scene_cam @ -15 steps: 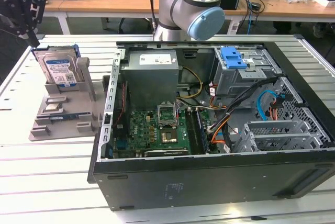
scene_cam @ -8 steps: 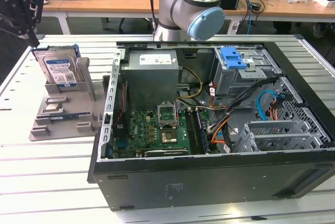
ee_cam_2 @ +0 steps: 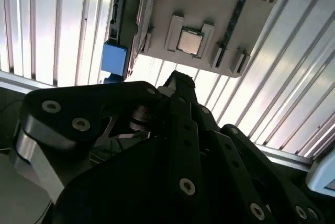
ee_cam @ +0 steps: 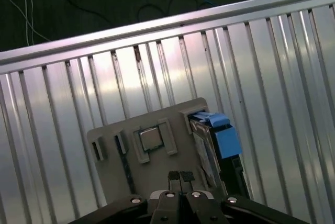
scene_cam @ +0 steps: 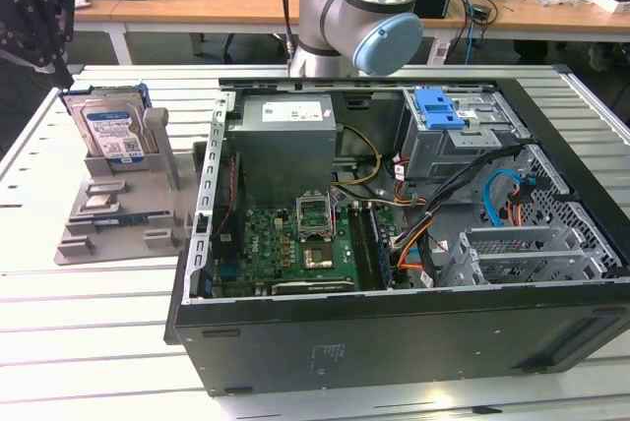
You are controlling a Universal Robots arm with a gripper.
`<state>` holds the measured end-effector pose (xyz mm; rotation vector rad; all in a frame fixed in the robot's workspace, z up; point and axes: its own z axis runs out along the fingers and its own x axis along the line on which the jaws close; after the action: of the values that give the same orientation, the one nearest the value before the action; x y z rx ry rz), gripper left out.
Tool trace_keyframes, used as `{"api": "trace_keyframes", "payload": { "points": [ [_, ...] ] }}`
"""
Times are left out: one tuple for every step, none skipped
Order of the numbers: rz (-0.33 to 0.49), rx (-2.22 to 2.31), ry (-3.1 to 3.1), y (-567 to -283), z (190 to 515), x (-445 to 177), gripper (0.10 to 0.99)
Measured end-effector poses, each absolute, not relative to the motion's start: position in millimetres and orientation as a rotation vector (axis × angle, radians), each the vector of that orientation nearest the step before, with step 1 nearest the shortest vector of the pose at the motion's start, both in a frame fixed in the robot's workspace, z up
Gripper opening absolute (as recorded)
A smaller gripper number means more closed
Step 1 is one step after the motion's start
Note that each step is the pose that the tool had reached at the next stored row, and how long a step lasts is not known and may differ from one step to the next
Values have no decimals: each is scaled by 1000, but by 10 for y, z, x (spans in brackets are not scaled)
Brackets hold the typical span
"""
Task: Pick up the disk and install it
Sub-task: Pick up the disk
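The disk (scene_cam: 111, 132) stands on edge in a slot at the back of a grey holder (scene_cam: 108, 229). The holder rests on the ribbed tabletop (scene_cam: 89, 342), to the exterior view's left of the open computer case (scene_cam: 394, 342) and well apart from the blue bracket (scene_cam: 438, 108) on the drive cage. Its labelled face looks toward the exterior camera. The long axis seems to run roughly upright, though the slot hides the lower edge, so that is a judgement. The gripper (ee_cam: 180, 177) hangs in the air above the holder, touching nothing, and its fingertips appear drawn together with nothing between them. In the exterior view it sits above the disk and a little toward that view's left. In the first wrist view the fingertips lie over the holder beside a square processor chip (ee_cam: 152, 139), with the disk's blue side rail (ee_cam: 226, 141) off to one side rather than in line below them.
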<state>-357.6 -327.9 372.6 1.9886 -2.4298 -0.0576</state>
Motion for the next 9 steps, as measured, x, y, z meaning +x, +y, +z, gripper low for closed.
{"api": "trace_keyframes", "payload": {
  "points": [
    [-57, 2013, -2409, -3278, 3726, -3576, 106],
    [-57, 2032, -2392, -3278, 3726, -3576, 106],
    [-57, 2052, -2375, -3278, 3726, -3576, 106],
    [-57, 2066, -2362, -3277, 3726, -3576, 106],
    [-56, 2085, -2345, -3277, 3726, -3576, 106],
    [-56, 2089, -2341, -3277, 3726, -3576, 106],
    [-56, 2090, -2340, -3277, 3726, -3576, 106],
    [-56, 2090, -2340, -3277, 3726, -3576, 106],
    [-56, 2090, -2340, -3277, 3726, -3576, 106]
  ]
}}
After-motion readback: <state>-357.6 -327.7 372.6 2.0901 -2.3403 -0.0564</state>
